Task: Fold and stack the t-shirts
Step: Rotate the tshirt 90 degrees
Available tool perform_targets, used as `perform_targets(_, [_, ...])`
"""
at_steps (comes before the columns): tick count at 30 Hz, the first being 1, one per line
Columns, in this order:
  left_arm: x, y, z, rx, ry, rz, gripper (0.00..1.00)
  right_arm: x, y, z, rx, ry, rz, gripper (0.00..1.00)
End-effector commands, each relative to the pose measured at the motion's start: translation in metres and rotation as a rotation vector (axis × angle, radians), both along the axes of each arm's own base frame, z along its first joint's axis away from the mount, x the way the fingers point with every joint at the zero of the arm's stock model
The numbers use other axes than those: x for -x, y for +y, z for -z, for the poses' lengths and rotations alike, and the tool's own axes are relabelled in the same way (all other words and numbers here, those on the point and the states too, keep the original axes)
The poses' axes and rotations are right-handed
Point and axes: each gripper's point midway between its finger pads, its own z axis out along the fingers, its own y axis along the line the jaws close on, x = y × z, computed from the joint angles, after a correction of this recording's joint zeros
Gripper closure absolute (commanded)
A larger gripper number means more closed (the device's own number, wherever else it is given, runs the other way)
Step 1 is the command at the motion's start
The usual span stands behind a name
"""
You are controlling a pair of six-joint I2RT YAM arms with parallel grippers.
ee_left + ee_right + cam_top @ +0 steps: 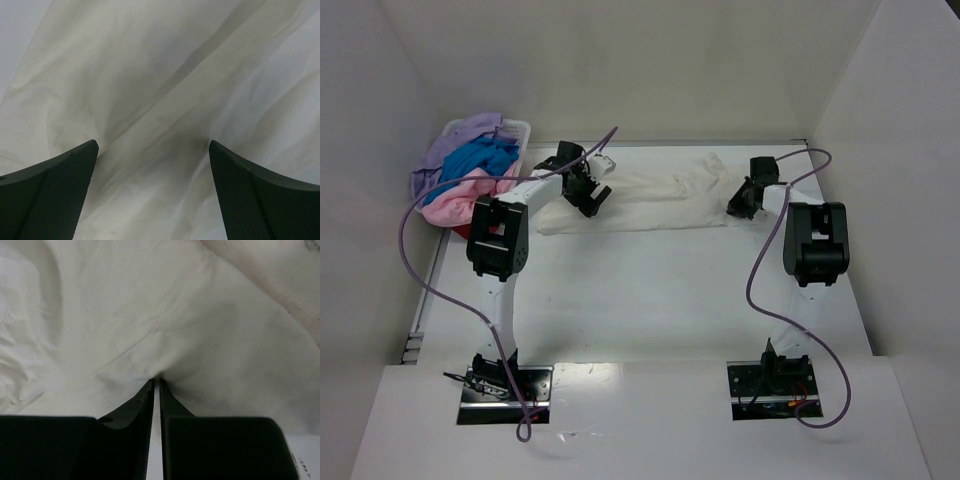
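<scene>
The cream-white t-shirt (655, 198) lies spread and wrinkled across the far middle of the table. My left gripper (594, 199) is open right over its left part; in the left wrist view its fingers (55, 195) stand wide apart above the cloth (165, 90). My right gripper (740, 203) is shut on the shirt's right edge; in the right wrist view the fingers (140, 405) pinch a fold of the cloth (165, 320). The lilac (470, 135), bright blue (480, 158) and pale pink (460, 195) t-shirts are piled in the basket. A bit of red (450, 230) shows under them.
The white plastic basket (515, 128) stands at the far left corner, against the left wall. White walls close in the table at the back and both sides. Purple cables (760, 270) loop from each arm to its base.
</scene>
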Motion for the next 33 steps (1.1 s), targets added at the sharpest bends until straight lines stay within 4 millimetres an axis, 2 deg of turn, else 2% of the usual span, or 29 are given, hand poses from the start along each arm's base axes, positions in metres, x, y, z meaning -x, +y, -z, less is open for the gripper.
perform_targets(1, [-0.006,0.003,-0.006,-0.03,-0.022,0.033,0.01,-0.005,-0.01,0.011,0.079,0.045,0.015,0.87])
perform_targets(4, [0.002,0.009,0.015,-0.06,0.057,0.014,0.01,-0.012,-0.021,0.013,0.085,0.05,0.029,0.88])
perform_targets(5, [-0.001,0.008,0.009,-0.058,0.048,0.013,0.01,-0.017,-0.033,0.012,0.093,0.042,0.055,0.88])
perform_targets(6, [0.002,0.008,0.016,-0.056,0.071,0.004,0.01,-0.014,-0.038,0.013,0.093,0.053,0.064,0.88])
perform_targets(10, [0.014,0.007,0.018,-0.045,0.125,0.008,0.01,-0.031,-0.06,0.003,0.084,0.017,0.092,0.88])
perform_targets(12, [0.023,0.005,0.017,-0.034,0.151,0.017,0.01,-0.042,-0.061,-0.007,0.093,-0.009,0.083,0.88])
perform_targets(13, [0.029,0.004,0.014,-0.033,0.167,0.043,0.01,-0.043,-0.061,-0.003,0.092,0.002,0.082,0.88])
perform_targets(14, [0.034,-0.002,0.01,-0.004,0.18,0.073,0.01,-0.052,-0.062,-0.014,0.1,-0.028,0.076,0.88])
perform_targets(16, [0.05,-0.014,0.008,0.007,0.224,0.126,0.01,-0.056,-0.061,-0.011,0.089,-0.023,0.069,0.88])
perform_targets(17, [0.055,-0.019,0.005,0.009,0.23,0.149,0.01,-0.063,-0.06,-0.02,0.083,-0.049,0.063,0.88])
perform_targets(19, [0.071,-0.032,0.007,-0.017,0.269,0.18,0.01,-0.063,-0.058,-0.017,0.074,-0.039,0.057,0.88])
perform_targets(21, [0.081,-0.039,0.004,-0.055,0.287,0.183,0.01,-0.07,-0.057,-0.026,0.069,-0.064,0.053,0.88])
perform_targets(23, [0.101,-0.056,0.004,-0.056,0.333,0.192,0.01,-0.07,-0.055,-0.027,0.061,-0.065,0.046,0.88])
perform_targets(28, [0.137,-0.089,0.004,0.122,0.476,0.13,0.01,-0.072,-0.047,-0.028,0.046,-0.077,0.026,0.88])
perform_targets(29, [0.142,-0.091,0.006,0.144,0.494,0.111,0.01,-0.072,-0.04,-0.028,0.046,-0.077,0.014,0.88])
perform_targets(30, [0.16,-0.093,0.019,0.151,0.552,0.099,0.01,-0.072,-0.034,-0.023,0.045,-0.067,0.003,0.88])
perform_targets(31, [0.161,-0.097,0.018,0.183,0.557,0.059,0.01,-0.074,-0.035,-0.024,0.045,-0.076,0.003,0.88])
perform_targets(33, [0.178,-0.111,0.017,0.2,0.584,0.055,0.01,-0.073,-0.027,-0.018,0.037,-0.065,-0.014,0.88])
